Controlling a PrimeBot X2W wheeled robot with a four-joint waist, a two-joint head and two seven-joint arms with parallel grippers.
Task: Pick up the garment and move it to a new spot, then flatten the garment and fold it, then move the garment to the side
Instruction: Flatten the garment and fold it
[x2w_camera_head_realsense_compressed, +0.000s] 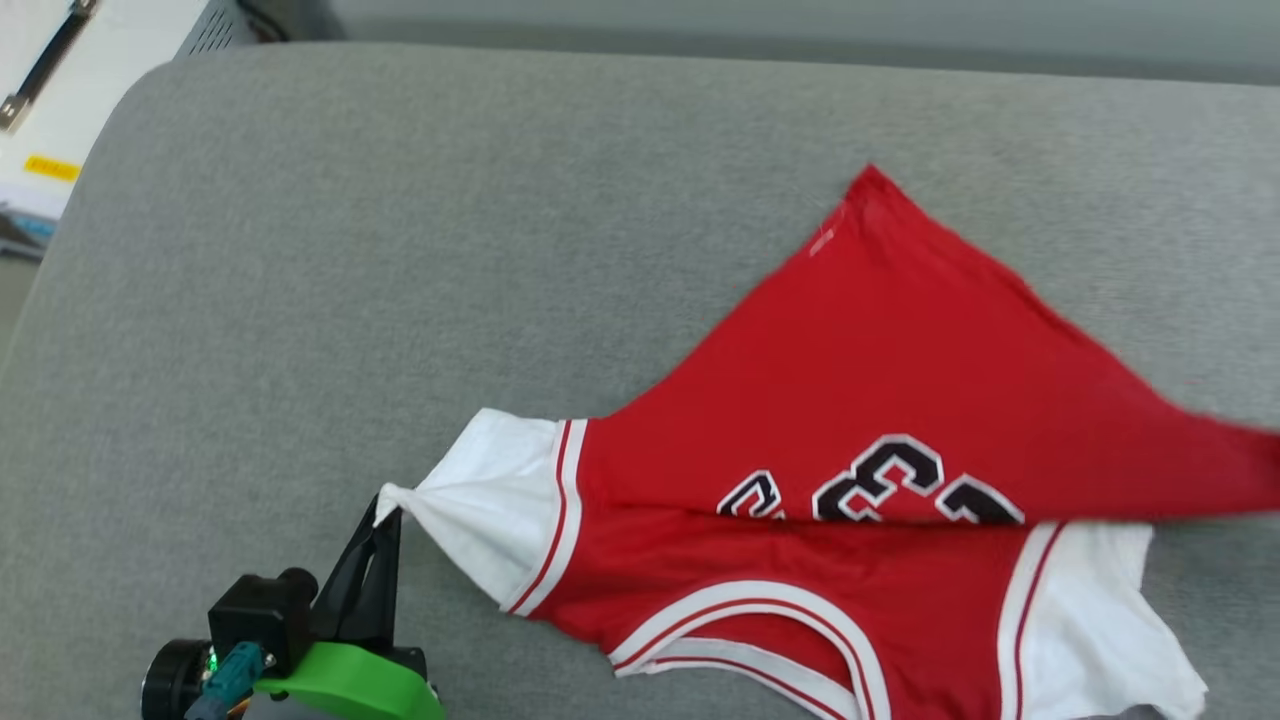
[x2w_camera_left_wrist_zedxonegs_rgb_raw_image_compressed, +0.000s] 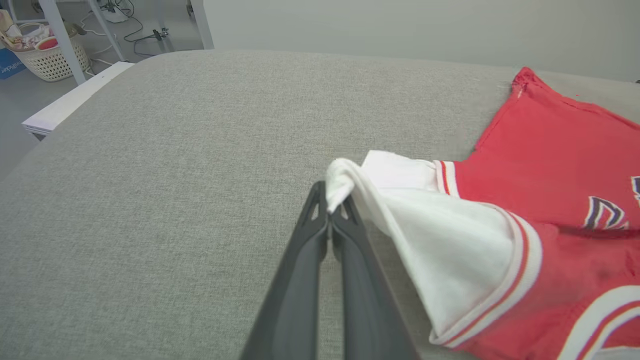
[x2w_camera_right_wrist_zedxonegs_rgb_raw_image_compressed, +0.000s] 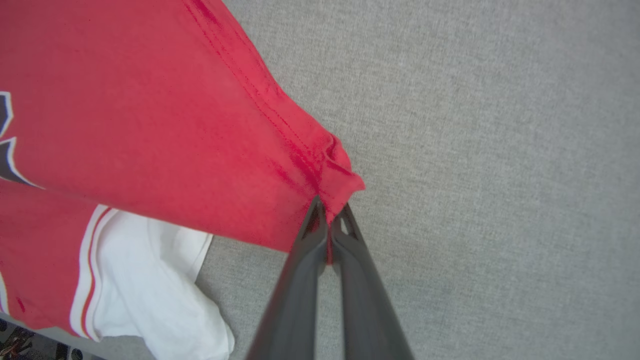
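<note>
Garment (x2w_camera_head_realsense_compressed: 880, 370) lies half spread on a grey padded surface (x2w_camera_head_realsense_compressed: 400, 250), its red body doubled over so that the fold cuts across the black numerals (x2w_camera_head_realsense_compressed: 880, 480), its collar trim toward the near edge; our left tool (x2w_camera_head_realsense_compressed: 385, 512) is clenched on the twisted tip of one white sleeve (x2w_camera_head_realsense_compressed: 490, 480), and our right tool (x2w_camera_right_wrist_zedxonegs_rgb_raw_image_compressed: 330, 220) is clenched on a bunched corner of the red hem, which appears raised off the surface, to judge by the shadow under it; we read this as the flattening step, not yet done; to do it well, we would carry the hem corner away from the collar so the doubled body unrolls, hold the sleeve tip as the anchor, draw the two pinches apart evenly and lower the cloth under light tension, since fabric this thin is likely to slip from a small pinch or drag wrinkles along; the second white sleeve (x2w_camera_right_wrist_zedxonegs_rgb_raw_image_compressed: 150, 280) lies crumpled near the surface's edge under the lifted red panel and may need its own tug afterwards; off the surface, on the left wrist's side, stand a woven basket (x2w_camera_left_wrist_zedxonegs_rgb_raw_image_compressed: 50, 55), a white board (x2w_camera_left_wrist_zedxonegs_rgb_raw_image_compressed: 70, 102) and loose cables (x2w_camera_left_wrist_zedxonegs_rgb_raw_image_compressed: 140, 30) on the floor, all well apart from the cloth.
</note>
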